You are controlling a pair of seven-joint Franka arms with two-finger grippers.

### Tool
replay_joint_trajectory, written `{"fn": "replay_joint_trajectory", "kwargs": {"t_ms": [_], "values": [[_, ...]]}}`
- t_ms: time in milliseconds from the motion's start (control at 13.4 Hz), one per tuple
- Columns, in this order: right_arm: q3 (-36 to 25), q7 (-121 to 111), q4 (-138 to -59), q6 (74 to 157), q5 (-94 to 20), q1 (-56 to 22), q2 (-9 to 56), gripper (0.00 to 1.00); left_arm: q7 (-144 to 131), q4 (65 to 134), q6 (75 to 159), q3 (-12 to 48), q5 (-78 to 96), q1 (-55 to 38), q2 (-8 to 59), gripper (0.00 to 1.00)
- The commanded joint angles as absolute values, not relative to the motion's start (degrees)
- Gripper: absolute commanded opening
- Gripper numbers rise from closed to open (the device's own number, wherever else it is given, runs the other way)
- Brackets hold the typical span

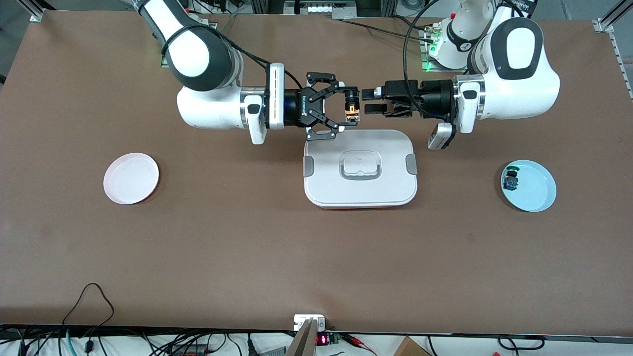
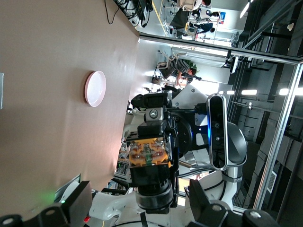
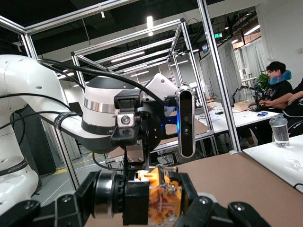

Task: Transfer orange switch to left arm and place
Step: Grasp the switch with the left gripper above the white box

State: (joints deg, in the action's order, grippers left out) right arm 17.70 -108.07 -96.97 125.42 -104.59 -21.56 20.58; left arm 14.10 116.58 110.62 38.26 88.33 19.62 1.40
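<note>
Two grippers meet above the box (image 1: 360, 168): my right gripper (image 1: 347, 111) is clamped on the orange switch (image 1: 351, 111), while my left gripper (image 1: 368, 101), fingers apart, faces it just beside. I judge pickup done; handover and placing on the blue plate (image 1: 131, 178) remain.

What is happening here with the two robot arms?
The right gripper holds the orange switch in the air above the edge of the white box nearest the robots' bases. The left gripper faces it, fingers open and just short of the switch, as if for a handover. A pink plate lies toward the right arm's end of the table. A blue plate with a green-capped switch lies toward the left arm's end.
</note>
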Motion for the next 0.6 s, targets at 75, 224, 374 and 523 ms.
{"fn": "replay_joint_trajectory", "kwargs": {"t_ms": [75,224,374,523], "values": [[17.6,-109.2,-98.2,125.3,-106.3,-21.7,19.3,0.00,11.0,114.9,114.6,40.4,90.7,20.0,2.1,0.90],[17.6,-109.2,-98.3,125.3,-106.3,-21.7,19.2,0.00,10.6,114.8,117.2,41.7,91.1,20.0,2.5,0.88],[17.6,-109.1,-98.2,125.3,-106.3,-21.8,19.2,0.00,10.5,114.7,118.8,42.8,93.1,20.0,3.0,0.86],[17.6,-109.0,-98.2,125.4,-106.3,-21.8,19.2,0.00,10.6,114.7,118.8,42.8,93.1,20.0,3.0,0.65]]}}
